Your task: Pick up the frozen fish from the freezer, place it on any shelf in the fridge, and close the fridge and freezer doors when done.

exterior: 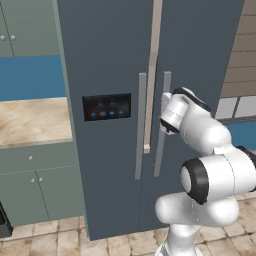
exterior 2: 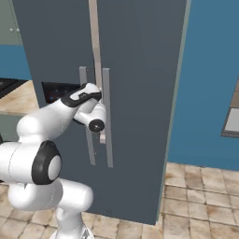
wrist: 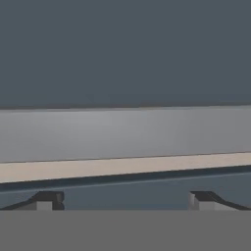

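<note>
The tall dark slate-grey unit stands in front of me with both doors swung to; a thin beige strip (exterior: 152,75) shows between them. The freezer door (exterior: 107,160) carries the black blue-lit panel (exterior: 106,106) and the fridge door (exterior: 200,60) is plain. My white hand (exterior: 172,112) is pressed up close to the two long grey handles (exterior 2: 106,116). In the hand view my gripper (wrist: 125,201) is open, its fingertips (wrist: 49,201) far apart, with one grey handle (wrist: 125,132) lying across just beyond them and nothing between them. The frozen fish and the shelves are hidden behind the doors.
A beige countertop (exterior: 30,120) over grey-green cabinets (exterior: 40,185) sits left of the unit. A blue wall (exterior 2: 205,93) runs to its right. Tan floor tiles (exterior 2: 200,196) spread in front, with room beside my base.
</note>
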You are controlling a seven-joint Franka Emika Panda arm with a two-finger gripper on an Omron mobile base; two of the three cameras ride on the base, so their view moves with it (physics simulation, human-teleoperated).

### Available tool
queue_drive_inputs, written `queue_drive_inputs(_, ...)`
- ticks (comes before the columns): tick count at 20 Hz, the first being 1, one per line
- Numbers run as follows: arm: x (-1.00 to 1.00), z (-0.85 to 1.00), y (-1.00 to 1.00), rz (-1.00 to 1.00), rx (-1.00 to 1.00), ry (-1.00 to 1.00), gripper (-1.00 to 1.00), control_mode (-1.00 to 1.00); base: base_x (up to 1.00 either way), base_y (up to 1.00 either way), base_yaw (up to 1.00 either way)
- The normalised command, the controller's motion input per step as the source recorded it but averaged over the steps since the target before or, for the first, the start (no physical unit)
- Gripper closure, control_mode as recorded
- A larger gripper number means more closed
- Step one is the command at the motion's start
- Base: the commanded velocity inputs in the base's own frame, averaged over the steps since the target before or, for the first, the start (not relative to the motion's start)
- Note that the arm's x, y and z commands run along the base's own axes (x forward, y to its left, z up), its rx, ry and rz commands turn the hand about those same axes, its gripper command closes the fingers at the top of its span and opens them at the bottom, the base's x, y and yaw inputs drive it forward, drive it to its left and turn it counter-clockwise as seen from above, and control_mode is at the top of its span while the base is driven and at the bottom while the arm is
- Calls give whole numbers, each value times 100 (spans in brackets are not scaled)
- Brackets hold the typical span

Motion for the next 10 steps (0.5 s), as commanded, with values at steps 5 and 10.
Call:
queue_drive_inputs(5,0,0,0,0,0,0,-100,-100,0,0,0)
queue_drive_inputs(10,12,0,6,0,-2,0,-100,-100,0,0,0)
